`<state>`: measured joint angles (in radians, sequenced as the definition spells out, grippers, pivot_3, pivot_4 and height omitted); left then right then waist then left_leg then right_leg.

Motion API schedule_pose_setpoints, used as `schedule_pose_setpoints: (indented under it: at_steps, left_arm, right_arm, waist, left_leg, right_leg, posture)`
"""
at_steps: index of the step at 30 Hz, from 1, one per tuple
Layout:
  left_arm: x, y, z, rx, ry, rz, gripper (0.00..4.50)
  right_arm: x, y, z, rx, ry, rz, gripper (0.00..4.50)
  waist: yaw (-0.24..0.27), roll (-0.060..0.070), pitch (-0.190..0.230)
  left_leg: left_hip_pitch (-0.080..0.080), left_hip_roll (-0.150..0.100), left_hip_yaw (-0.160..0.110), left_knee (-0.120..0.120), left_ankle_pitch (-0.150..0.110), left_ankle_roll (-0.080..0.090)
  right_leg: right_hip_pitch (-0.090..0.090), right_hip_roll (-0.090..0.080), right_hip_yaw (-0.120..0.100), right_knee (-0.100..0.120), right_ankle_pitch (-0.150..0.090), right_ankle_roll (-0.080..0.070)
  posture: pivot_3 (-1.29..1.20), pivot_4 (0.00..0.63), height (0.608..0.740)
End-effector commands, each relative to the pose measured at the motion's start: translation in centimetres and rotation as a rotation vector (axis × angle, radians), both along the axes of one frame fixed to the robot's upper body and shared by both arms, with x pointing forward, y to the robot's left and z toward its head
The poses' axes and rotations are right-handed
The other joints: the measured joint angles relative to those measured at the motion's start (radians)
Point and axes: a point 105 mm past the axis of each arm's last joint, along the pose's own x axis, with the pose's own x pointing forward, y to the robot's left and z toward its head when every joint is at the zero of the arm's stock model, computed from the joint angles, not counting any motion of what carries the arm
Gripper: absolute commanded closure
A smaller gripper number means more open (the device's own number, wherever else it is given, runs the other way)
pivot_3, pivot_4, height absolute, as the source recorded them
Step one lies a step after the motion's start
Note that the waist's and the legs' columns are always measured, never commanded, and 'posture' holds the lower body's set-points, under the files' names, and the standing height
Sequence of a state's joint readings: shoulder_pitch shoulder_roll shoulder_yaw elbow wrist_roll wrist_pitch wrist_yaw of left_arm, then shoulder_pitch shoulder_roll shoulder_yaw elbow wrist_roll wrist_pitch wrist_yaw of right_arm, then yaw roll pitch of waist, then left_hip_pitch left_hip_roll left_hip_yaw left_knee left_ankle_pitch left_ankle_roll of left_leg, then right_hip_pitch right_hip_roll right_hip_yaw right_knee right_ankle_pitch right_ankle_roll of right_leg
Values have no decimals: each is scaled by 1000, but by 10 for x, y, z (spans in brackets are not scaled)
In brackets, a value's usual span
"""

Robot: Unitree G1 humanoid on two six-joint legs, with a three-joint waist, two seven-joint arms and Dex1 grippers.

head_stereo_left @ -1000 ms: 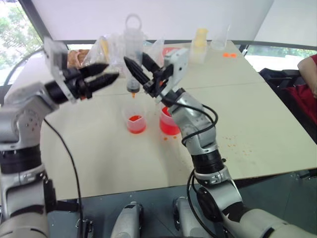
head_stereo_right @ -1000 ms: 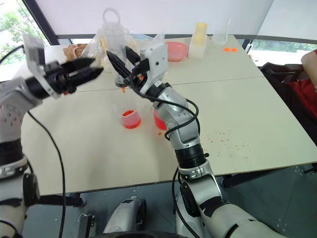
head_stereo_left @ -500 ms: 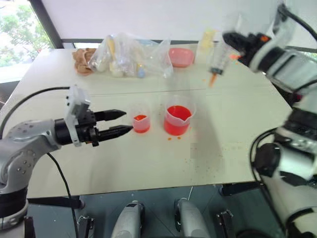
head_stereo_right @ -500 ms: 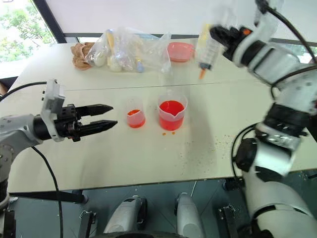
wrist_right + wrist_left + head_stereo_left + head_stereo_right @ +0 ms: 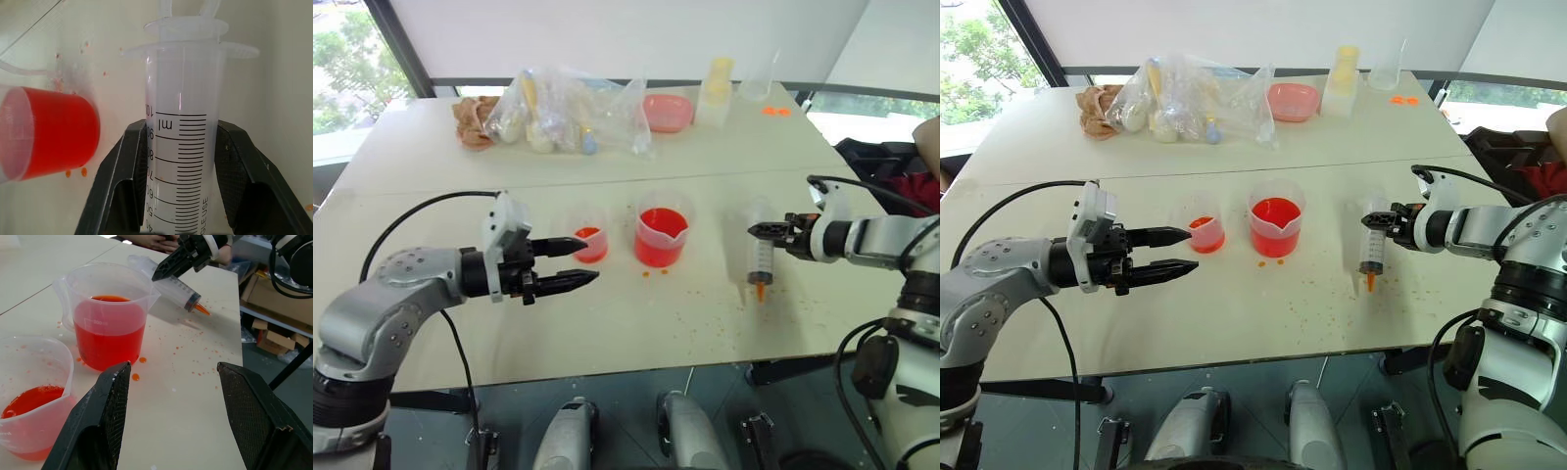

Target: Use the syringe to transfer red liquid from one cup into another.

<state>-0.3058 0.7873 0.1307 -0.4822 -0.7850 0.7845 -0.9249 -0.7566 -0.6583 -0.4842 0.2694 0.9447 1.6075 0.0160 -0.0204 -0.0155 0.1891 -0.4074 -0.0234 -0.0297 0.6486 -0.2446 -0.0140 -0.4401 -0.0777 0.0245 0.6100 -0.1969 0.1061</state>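
Left eye view shows the right pincer [image 5: 762,229] clamped on the barrel of the syringe [image 5: 761,257], which is held nearly flat with its orange tip pointing toward the front edge, close over the table [image 5: 636,313] and well to the right of both cups. The right wrist view confirms this grip: the two black fingers [image 5: 128,161] press on both sides of the graduated barrel, below the flange. The barrel looks clear, so the syringe is probably empty, and holding it nearly flat over bare table, away from the cups, probably keeps any last drops from falling into them.

The larger spouted beaker [image 5: 663,236] stands in the middle of the table and holds most of the red liquid [image 5: 661,248]. The smaller cup [image 5: 588,241] stands just beside it on the left, with only a shallow red layer at the bottom. Small red drops lie on the table around the beaker.

The left pincer [image 5: 570,261] holds nothing; its fingers are parted moderately and point level toward the smaller cup, near it but not touching, perhaps ready to steady it.
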Motion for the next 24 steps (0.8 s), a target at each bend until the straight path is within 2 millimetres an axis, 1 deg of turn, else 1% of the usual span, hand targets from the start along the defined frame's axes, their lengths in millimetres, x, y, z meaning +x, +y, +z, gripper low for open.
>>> schedule_pose_setpoints:
  at_steps: [1,5,7,8,11,13,15,20,22,24]
  left_arm:
    - [0,-2,5,16,-49,-7,1603]
    - [3,-2,6,23,-65,4,1603]
    - [2,-2,6,27,-62,0,1542]
    - [1,-2,6,32,-62,-1,1542]
    - [2,0,5,42,-62,3,1542]
    - [2,1,6,44,-61,6,1542]
    - [2,2,6,45,-60,9,1542]
    - [10,15,10,-8,-45,100,1542]
    - [13,24,12,-42,-32,153,1542]
    - [15,33,12,-55,-26,194,1542]
  right_arm:
    - [-2,14,-9,16,7,45,3069]
    - [-4,15,-22,11,38,31,3069]
    - [-4,14,-25,-3,42,26,2053]
    - [-4,13,-26,-7,44,20,1688]
    - [-4,10,-28,-22,47,8,82]
    - [-6,9,-29,-35,43,7,30]
    - [-8,10,-26,-47,16,29,30]
    - [-21,6,6,-97,-153,166,30]
    - [-34,3,13,-108,-194,226,30]
    - [-44,-1,17,-123,-226,262,30]
  waist:
    - [0,0,0]
    - [2,0,0]
    - [3,0,0]
    - [3,0,0]
    - [2,0,0]
    - [4,-1,0]
    - [7,-1,0]
    - [7,0,0]
    - [5,0,0]
    - [3,-1,0]
  left_leg:
    - [0,0,0,0,0,0]
    - [0,0,0,1,0,0]
    - [0,0,0,1,0,0]
    - [0,0,0,1,0,0]
    - [0,0,0,1,0,0]
    - [1,0,-1,1,0,0]
    - [1,0,-1,1,0,0]
    - [1,0,-2,1,0,0]
    - [1,0,-1,1,0,0]
    - [1,0,-2,1,0,0]
  right_leg:
    - [0,0,0,0,0,0]
    - [0,0,0,0,1,1]
    - [1,0,0,0,1,2]
    - [1,0,0,0,1,2]
    - [1,0,0,0,1,2]
    - [2,0,0,0,0,0]
    - [3,0,0,-1,0,0]
    - [3,0,0,-1,-1,1]
    - [3,0,0,-1,-1,1]
    - [3,0,-1,-1,-1,1]
  posture:
    - [0,150,740]
    - [0,150,740]
    - [0,150,740]
    - [0,150,740]
    - [0,150,740]
    - [0,150,740]
    - [0,150,740]
    - [0,150,740]
    - [0,150,740]
    - [0,150,740]
